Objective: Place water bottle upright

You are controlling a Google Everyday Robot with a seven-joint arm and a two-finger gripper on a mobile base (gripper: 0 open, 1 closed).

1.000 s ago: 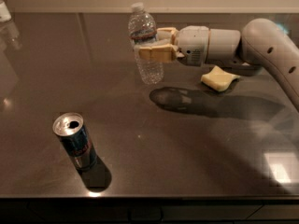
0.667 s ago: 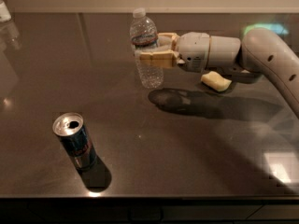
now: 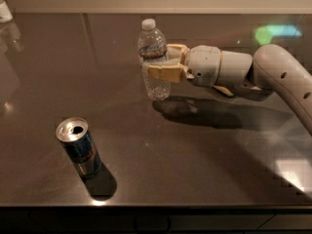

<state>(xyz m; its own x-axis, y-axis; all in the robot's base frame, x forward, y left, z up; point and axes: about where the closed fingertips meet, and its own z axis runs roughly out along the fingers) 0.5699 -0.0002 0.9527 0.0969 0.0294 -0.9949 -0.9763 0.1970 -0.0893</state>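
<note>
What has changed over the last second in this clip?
The gripper, shut on the water bottle, has carried it downward, so the bottle's base is now close to the table; whether it touches cannot be told. The bottle stays upright in the grip. The drink can has not moved.

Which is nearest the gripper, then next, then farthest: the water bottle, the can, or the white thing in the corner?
1. water bottle, clamped in the gripper at mid-table.
2. can, front left.
3. white thing, far left corner.
</note>
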